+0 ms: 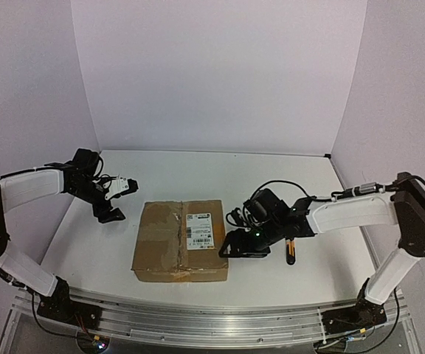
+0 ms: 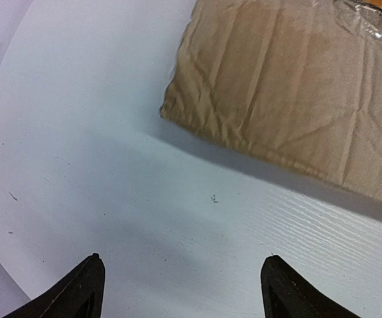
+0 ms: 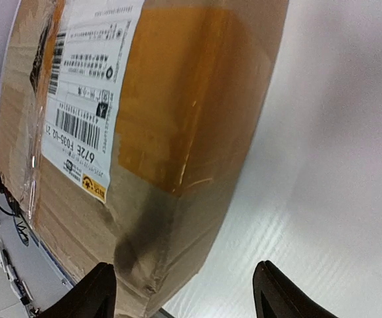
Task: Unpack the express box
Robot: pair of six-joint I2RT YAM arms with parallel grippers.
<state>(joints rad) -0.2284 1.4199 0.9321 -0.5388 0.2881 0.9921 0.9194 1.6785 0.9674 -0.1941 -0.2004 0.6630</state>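
The right end effector [image 3: 183,265] sits low at the right edge of the express box [image 1: 181,240]. Its fingers are spread wide, with only a corner of the cardboard reaching between them, and it grips nothing. The box lies flat on the white table [image 1: 271,177] between the two arms, its barcode label [image 1: 200,229] facing up. Farther back on the left, the left end effector [image 2: 183,265] hangs over the table near the box's corner, wide open and empty.
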